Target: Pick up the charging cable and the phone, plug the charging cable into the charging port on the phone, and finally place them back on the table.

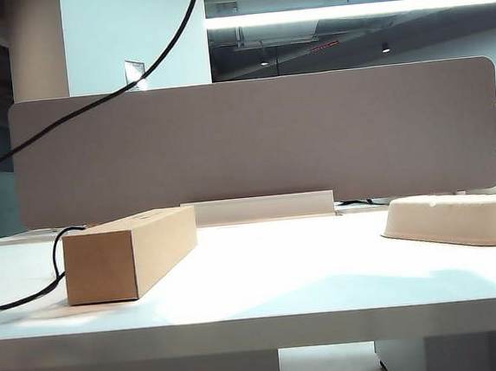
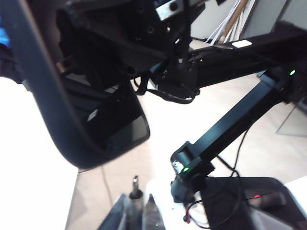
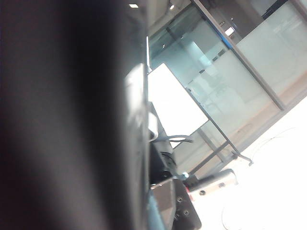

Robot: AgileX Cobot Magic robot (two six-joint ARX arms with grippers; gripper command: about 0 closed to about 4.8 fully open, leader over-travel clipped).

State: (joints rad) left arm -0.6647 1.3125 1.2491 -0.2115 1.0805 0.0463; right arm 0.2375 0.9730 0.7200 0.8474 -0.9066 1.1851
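Neither gripper shows in the exterior view; both are held above the white table [image 1: 283, 287]. In the left wrist view my left gripper [image 2: 137, 197] is shut on the plug of the charging cable [image 2: 135, 184], its silver tip sticking out past the fingers. The glossy black phone [image 2: 115, 125] hangs just beyond the tip, rounded end toward it, with a small gap. The charging port cannot be made out. In the right wrist view the phone [image 3: 72, 120] is a dark blur close to the camera, with my right gripper [image 3: 151, 211] shut on it. The black cord [image 1: 118, 91] rises out of the exterior view.
A cardboard box [image 1: 132, 252] lies on the table's left side and an off-white shallow tray [image 1: 459, 217] at the right. A grey partition panel [image 1: 253, 142] stands behind them. The right arm's black links [image 2: 230, 124] cross the left wrist view.
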